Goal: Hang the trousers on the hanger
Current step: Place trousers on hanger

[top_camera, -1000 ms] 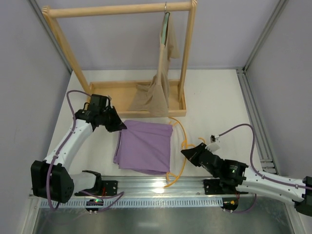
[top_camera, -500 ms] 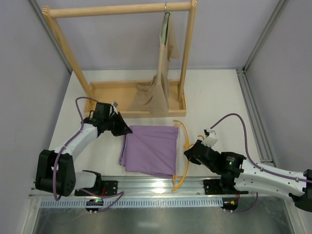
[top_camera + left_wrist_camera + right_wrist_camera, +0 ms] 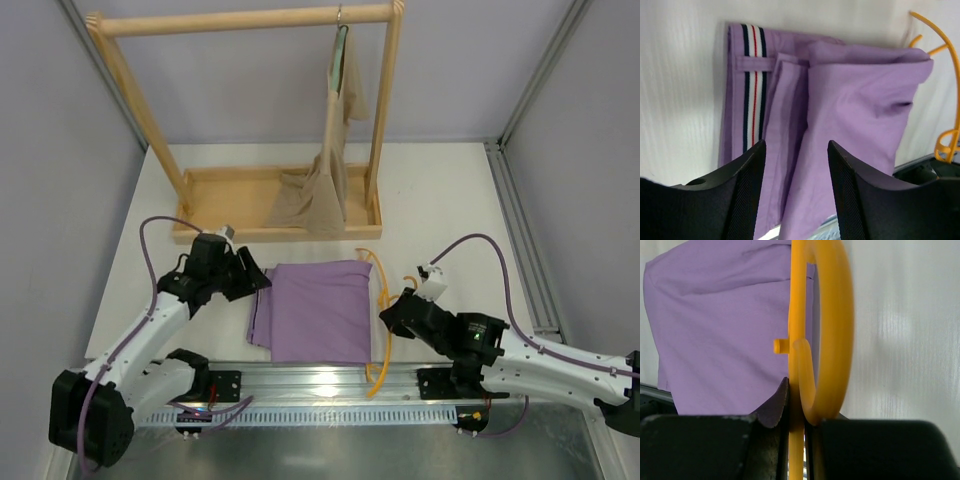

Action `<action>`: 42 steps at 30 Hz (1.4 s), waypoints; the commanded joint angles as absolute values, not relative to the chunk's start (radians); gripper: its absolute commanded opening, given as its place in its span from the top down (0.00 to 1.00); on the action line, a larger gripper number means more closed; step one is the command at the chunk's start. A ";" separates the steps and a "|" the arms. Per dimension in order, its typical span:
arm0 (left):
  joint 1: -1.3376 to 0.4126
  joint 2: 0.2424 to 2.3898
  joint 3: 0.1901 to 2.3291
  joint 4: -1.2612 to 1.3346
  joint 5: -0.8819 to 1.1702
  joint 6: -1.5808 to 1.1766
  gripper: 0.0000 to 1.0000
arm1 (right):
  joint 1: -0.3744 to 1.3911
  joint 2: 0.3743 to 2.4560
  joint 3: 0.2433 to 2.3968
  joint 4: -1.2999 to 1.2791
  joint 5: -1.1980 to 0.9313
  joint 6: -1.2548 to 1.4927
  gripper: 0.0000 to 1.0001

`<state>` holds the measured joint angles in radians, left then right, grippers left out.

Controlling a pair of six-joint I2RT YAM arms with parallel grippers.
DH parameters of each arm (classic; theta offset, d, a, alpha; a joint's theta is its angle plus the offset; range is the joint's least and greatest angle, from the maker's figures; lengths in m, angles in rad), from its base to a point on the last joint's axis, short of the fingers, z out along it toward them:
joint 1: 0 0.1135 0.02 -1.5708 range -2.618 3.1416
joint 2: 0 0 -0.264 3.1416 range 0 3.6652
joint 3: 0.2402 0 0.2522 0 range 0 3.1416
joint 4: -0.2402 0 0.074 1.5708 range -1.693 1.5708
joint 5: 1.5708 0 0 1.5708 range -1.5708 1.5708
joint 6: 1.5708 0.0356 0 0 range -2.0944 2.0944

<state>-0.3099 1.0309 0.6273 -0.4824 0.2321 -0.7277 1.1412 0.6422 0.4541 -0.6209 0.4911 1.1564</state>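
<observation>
The lilac trousers (image 3: 315, 312) lie folded flat on the white table, their striped waistband (image 3: 752, 90) toward the left arm. My left gripper (image 3: 262, 280) stands open just off their left edge, and the fabric (image 3: 860, 100) shows beyond the gap between the fingers (image 3: 747, 190) with nothing held. The orange hanger (image 3: 379, 300) runs along the trousers' right edge, partly under the fabric. My right gripper (image 3: 386, 314) is shut on the hanger (image 3: 832, 315) near its hook, as the right wrist view shows at the pinch (image 3: 802, 400), with trousers (image 3: 725, 325) behind it.
A wooden rack (image 3: 240, 18) stands at the back on a tray base (image 3: 225, 190). From its right end hangs a beige garment (image 3: 325, 190) on a grey-green hanger (image 3: 340, 50). An aluminium rail (image 3: 320, 380) runs along the near edge. Grey walls close both sides.
My left gripper has opened, let go of the trousers' edge and come nearer. The trousers have settled flat, shifted right. The right gripper, still holding the hanger, has barely moved.
</observation>
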 commanded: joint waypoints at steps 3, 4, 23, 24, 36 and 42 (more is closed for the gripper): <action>-0.370 0.856 0.505 -0.462 0.267 -0.895 0.47 | 1.140 0.683 0.483 -0.595 0.489 1.140 0.96; -0.394 0.826 0.477 -0.451 0.267 -0.917 0.47 | 1.141 0.698 0.488 -0.595 0.488 1.134 0.96; -0.518 0.960 0.333 -0.138 0.380 -1.072 0.39 | 1.140 0.663 0.469 -0.572 0.506 1.152 0.96; -0.525 0.959 0.337 -0.156 0.371 -1.069 0.40 | 1.141 0.660 0.468 -0.575 0.506 1.152 0.96; -0.546 0.875 0.420 -0.360 0.279 -0.994 0.43 | 1.141 0.641 0.460 -0.580 0.503 1.155 0.96; -0.566 0.793 0.399 -0.407 0.264 -0.995 0.43 | 1.141 0.634 0.448 -0.574 0.502 1.158 0.96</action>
<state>-0.5545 0.8135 0.3908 -0.3649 0.2749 -1.0115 1.1412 0.6495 0.4503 -0.6018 0.4942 1.1500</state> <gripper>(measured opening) 0.577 0.124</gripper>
